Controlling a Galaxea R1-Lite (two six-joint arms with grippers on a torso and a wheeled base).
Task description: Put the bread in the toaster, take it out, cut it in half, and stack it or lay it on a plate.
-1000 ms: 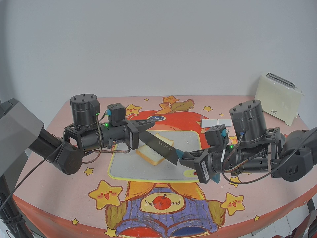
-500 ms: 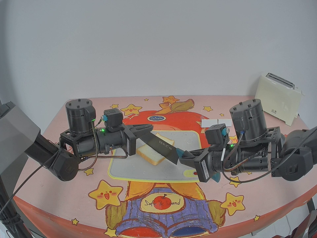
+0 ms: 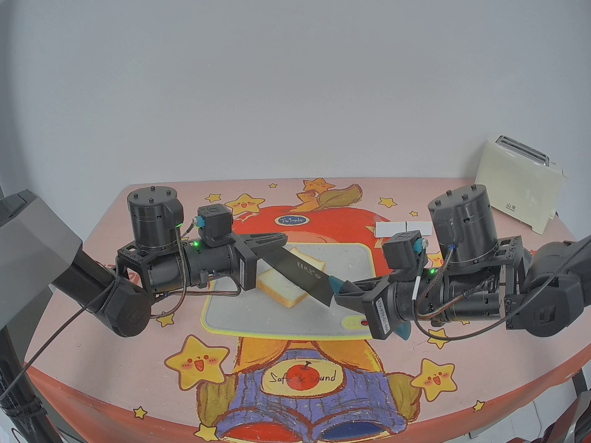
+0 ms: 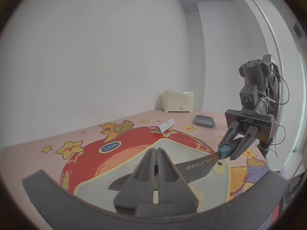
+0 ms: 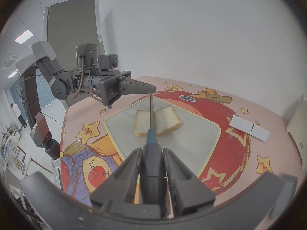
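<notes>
Spreading under everything, the cartoon-printed table (image 3: 80, 339) carries a pale cutting board (image 3: 246, 315) at its middle and a cream toaster (image 3: 520, 183) at its far right corner. The right gripper (image 3: 345, 293) is clamped on the blue handle of a knife (image 3: 301, 272), whose blade runs on edge across the bread (image 3: 280, 287). The left gripper (image 3: 274, 238) has its fingers pressed together with nothing between them, just above the blade's far end; whether they touch it cannot be told. The slice lies flat on the board.
</notes>
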